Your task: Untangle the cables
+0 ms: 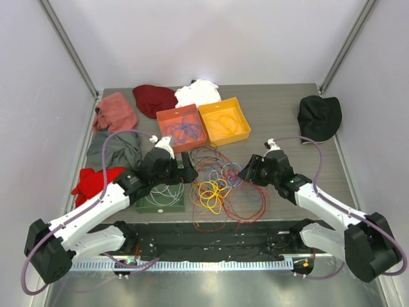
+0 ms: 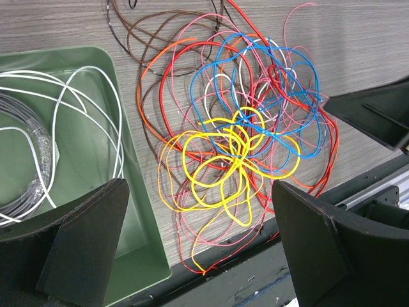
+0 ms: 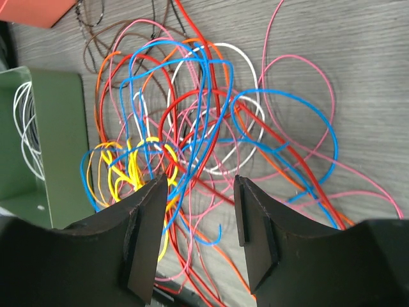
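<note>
Red cables (image 1: 217, 188) reach the table (image 1: 275, 121) edge.

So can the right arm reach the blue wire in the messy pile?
Probably yes. The right arm hangs just above the blue cable, jaws open, with nothing covering it. The other cables are tangled around it, though.

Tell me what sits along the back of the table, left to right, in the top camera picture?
Pink cloth → dark red cloth → orange box → yellow box → black hat.
</note>
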Available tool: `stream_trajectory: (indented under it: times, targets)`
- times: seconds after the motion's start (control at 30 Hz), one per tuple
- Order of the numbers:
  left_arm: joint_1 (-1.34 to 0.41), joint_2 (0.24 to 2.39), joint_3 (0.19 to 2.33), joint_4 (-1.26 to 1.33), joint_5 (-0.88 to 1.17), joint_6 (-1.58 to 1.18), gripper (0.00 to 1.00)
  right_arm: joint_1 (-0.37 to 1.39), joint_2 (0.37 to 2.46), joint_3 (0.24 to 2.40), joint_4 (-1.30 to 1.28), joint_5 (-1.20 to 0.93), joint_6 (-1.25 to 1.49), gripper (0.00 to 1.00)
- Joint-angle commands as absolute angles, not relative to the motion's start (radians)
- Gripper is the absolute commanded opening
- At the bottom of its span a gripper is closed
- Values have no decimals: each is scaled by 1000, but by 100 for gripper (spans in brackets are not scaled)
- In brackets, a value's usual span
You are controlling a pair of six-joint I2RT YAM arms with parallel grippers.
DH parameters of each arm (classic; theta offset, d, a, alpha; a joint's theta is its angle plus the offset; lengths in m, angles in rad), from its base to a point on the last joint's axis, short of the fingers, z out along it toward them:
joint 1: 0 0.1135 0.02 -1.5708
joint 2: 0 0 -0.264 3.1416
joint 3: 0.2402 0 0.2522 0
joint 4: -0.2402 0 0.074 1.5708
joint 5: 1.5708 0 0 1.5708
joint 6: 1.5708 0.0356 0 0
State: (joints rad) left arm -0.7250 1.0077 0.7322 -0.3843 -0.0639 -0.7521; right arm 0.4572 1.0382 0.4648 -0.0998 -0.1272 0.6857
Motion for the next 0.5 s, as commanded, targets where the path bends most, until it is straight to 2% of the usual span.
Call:
stream_trajectory:
  times: [0.0,0.1,0.17,0.23,0.3,0.47]
  targets:
    - [-736,980,747,-333,-94,-759,100,462,1123,502,40,-106,703,54]
    - [-738,974,741,-334,-98,-762,100,462,1163,502,90,-109,712,52]
    - [-738,973,736,-337,-103,-762,100,462,1206,508,107,-106,712,45]
    - [-738,969,736,-342,-104,-762,100,462,1215,509,121,-98,718,21]
    - [-738,965,736,-345,-109,-764,100,462,1201,511,123,-77,726,5]
    - [-739,946,738,-347,-124,-758,100,482,1057,563,29,29,677,1]
